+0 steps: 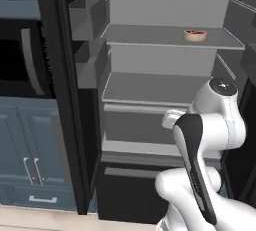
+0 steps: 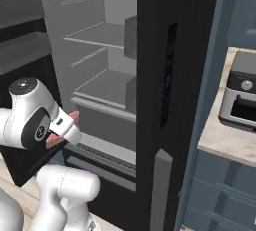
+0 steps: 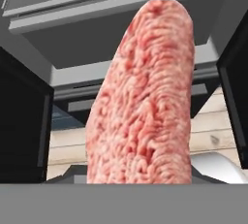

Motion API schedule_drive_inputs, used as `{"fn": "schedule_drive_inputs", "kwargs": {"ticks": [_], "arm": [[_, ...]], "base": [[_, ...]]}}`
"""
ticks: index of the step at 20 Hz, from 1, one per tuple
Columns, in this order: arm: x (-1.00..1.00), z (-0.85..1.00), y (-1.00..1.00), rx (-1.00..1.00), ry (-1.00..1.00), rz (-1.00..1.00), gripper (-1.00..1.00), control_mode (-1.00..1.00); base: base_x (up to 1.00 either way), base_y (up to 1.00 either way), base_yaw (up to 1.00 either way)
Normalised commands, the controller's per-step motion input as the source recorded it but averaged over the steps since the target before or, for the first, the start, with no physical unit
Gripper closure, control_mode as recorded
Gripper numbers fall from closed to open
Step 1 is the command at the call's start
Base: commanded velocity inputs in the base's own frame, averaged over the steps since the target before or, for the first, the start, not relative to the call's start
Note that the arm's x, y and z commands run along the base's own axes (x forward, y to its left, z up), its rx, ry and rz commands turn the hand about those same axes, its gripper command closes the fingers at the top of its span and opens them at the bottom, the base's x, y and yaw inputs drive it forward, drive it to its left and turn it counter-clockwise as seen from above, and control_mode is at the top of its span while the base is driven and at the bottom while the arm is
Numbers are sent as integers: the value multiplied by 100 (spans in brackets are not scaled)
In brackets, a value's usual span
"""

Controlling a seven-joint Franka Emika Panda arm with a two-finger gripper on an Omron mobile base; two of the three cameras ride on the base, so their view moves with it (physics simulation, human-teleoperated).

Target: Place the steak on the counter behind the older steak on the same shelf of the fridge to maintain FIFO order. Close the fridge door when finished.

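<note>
I have the steak [image 3: 145, 97] pinched in the closed claw [image 2: 64, 130], carried low in front of the open fridge [image 1: 165, 50], well below the top shelf [image 1: 150, 37]. Next I must lift it and set it behind the older steak [image 1: 195, 35] there.

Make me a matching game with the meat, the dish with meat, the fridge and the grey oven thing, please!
Things:
1. steak
2. older steak
3. fridge
4. toaster oven

Places or states:
A. standing open
B. on the counter
C. held by the fingers
D. on the top shelf

Pairs: 1-C, 2-D, 3-A, 4-B
</note>
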Motion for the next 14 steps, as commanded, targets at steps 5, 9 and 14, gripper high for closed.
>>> {"fn": "schedule_drive_inputs", "kwargs": {"ticks": [5, 9, 14], "arm": [[0, 0, 0, 0, 0, 0, 100, 100], [0, 0, 0, 0, 0, 0, 100, 100], [0, 0, 0, 0, 0, 0, 100, 100]], "base": [[54, 1, -31], [51, 0, -23], [43, 15, -15]]}}
